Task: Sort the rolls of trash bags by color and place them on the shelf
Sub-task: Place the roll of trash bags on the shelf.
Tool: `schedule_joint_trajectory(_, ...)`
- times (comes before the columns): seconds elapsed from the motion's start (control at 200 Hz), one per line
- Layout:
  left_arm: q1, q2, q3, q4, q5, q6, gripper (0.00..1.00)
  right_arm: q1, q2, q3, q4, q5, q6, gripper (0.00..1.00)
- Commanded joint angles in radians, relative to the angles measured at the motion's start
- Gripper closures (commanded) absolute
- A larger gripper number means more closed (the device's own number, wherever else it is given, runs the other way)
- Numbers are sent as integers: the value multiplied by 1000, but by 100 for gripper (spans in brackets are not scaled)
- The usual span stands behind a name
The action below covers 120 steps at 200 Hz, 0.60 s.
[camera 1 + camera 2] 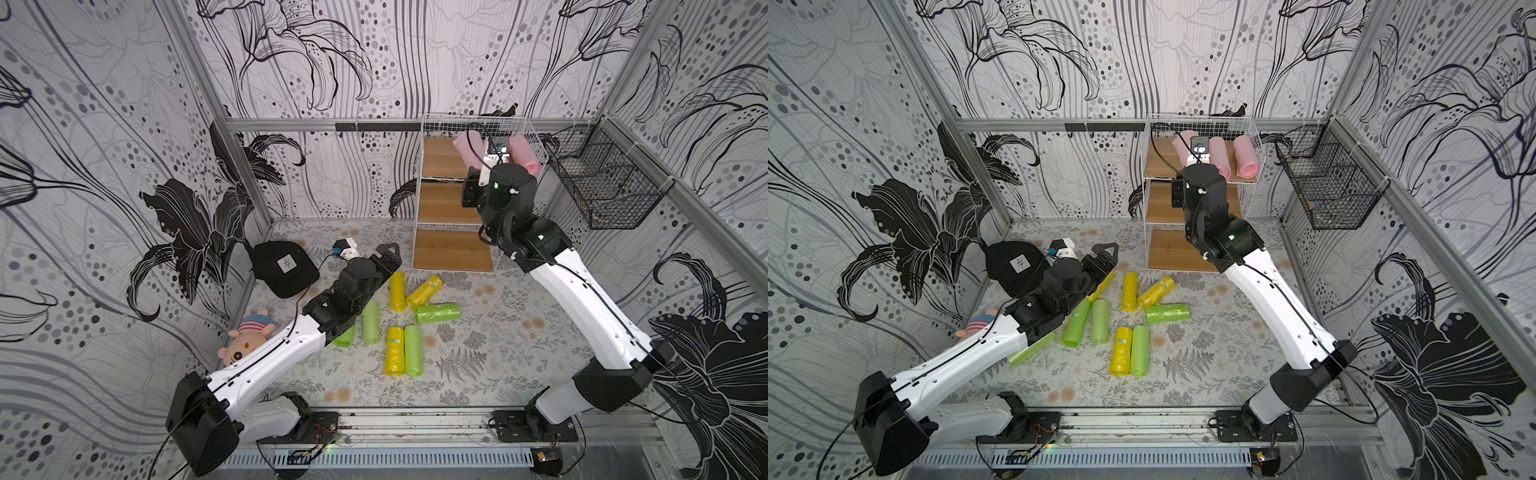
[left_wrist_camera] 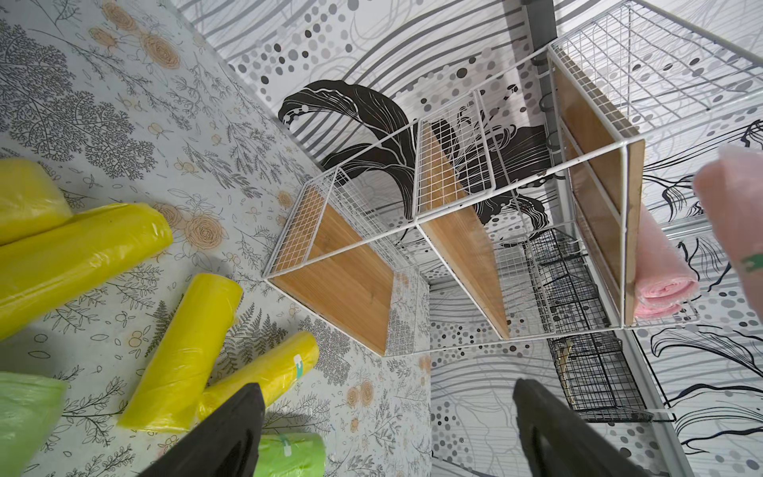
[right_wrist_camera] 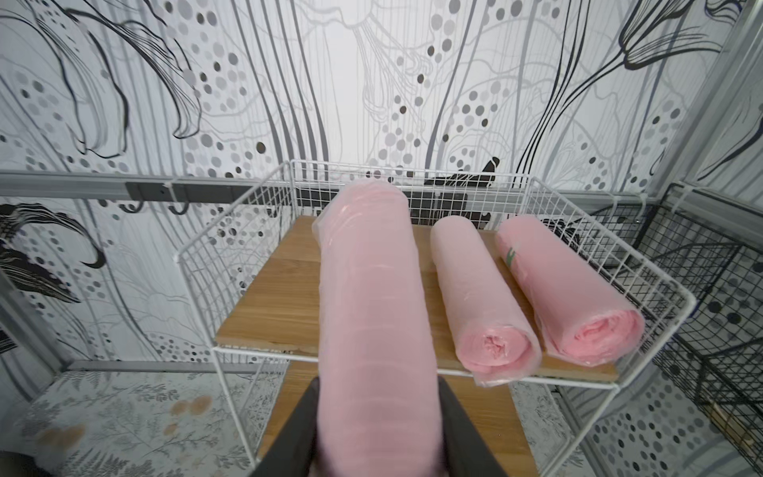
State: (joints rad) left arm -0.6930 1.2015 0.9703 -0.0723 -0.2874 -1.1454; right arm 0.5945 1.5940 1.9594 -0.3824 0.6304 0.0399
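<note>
Grips pink roll point(image 3: 371, 289) in right hand point(image 3: 377, 421), lengthwise into shelf point(image 3: 231, 264) top tier, just left of two laid rolls point(image 3: 483, 297); left hand point(image 2: 384, 413) wide, empty.

Overhead stereo pair, wrist cameras facing shelf point(image 2: 351, 289)

This is a staged robot test cell in a lab, not a lived-in room. Flower-print panels point(image 1: 311, 62) hang on bare aluminium framing point(image 1: 291, 124) and box in a table point(image 1: 498, 353) under a fern-print cloth. The left arm point(image 1: 266, 353) and right arm point(image 1: 582, 299) are bolted to a metal rail point(image 1: 415, 424) at its front edge, with loose wiring point(image 1: 320, 432) exposed.
</note>
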Motion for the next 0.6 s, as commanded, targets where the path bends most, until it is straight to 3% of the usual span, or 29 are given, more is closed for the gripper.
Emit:
schedule_joint_trajectory(0.0,4,-29,-13,11,-1,28,3,-23,55,116,-56,33,-2,71)
schedule_joint_trajectory(0.596,6,-51,-43,29,13,21,3,-138,237,278,-159,18,51,69)
